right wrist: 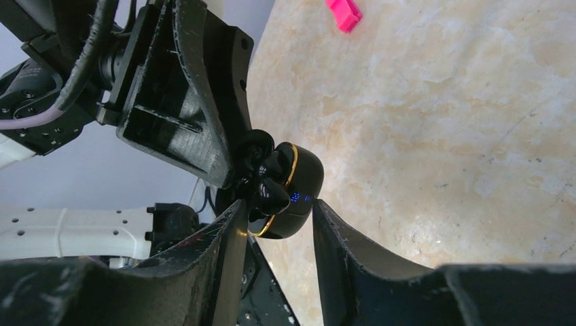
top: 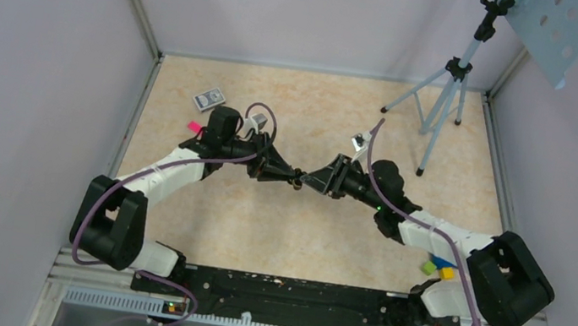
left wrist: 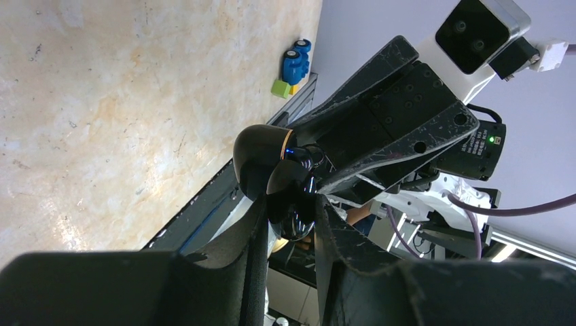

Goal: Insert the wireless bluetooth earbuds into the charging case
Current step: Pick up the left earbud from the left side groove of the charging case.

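- two arms meet nose to nose above the table (top: 259,227), with the case (right wrist: 302,180) held in the air between them, well clear of the surface
- the case is glossy black with a gold rim and hinged open; dark rounded lumps inside, apparently the earbuds (right wrist: 270,195), lie in its wells, though how fully they are seated is unclear
- the left gripper (left wrist: 289,210) is pinched tight on one half of the case
- the right gripper (right wrist: 275,221) stands about half open, its jaws flanking the other half; whether they press on it cannot be told
- risk: the shell is smooth and the pinch thin, so a sideways nudge from the right jaws could twist the case free and drop it
- risk: an uneven squeeze could snap the case shut on an unseated earbud, or tip one out onto the table
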`<state>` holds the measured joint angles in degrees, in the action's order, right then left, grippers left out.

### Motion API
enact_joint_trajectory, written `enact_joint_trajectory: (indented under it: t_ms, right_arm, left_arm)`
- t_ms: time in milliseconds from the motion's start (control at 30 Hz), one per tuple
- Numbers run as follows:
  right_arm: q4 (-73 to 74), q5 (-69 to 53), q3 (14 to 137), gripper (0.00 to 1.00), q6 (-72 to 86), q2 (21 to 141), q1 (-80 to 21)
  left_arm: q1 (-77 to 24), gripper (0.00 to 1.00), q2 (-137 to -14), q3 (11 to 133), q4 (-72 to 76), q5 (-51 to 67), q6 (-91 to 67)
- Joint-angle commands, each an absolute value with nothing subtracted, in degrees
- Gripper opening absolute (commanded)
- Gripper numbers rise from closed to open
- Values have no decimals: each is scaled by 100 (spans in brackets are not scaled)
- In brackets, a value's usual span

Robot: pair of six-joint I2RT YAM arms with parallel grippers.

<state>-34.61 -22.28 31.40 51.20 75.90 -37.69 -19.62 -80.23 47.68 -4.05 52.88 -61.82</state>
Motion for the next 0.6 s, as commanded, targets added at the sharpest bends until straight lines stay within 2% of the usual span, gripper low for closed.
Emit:
enact_joint_trajectory:
  t_ms: [0,500,567]
  right_arm:
    - [-3803,-2340,3329,39,5089,7739,-3727]
    - [-3696,-2385,3592,37,4950,7765,-3694]
    - [-3698,-2347,3599,33,4953,7769,-3685]
  left_arm:
    - [-1973,0,-7999,4918,-105,5368,-6212]
    - [-1974,0,-7941,4858,-93,5360,-6231]
    - [-1973,0,-7938,4854,-88,5365,-6231]
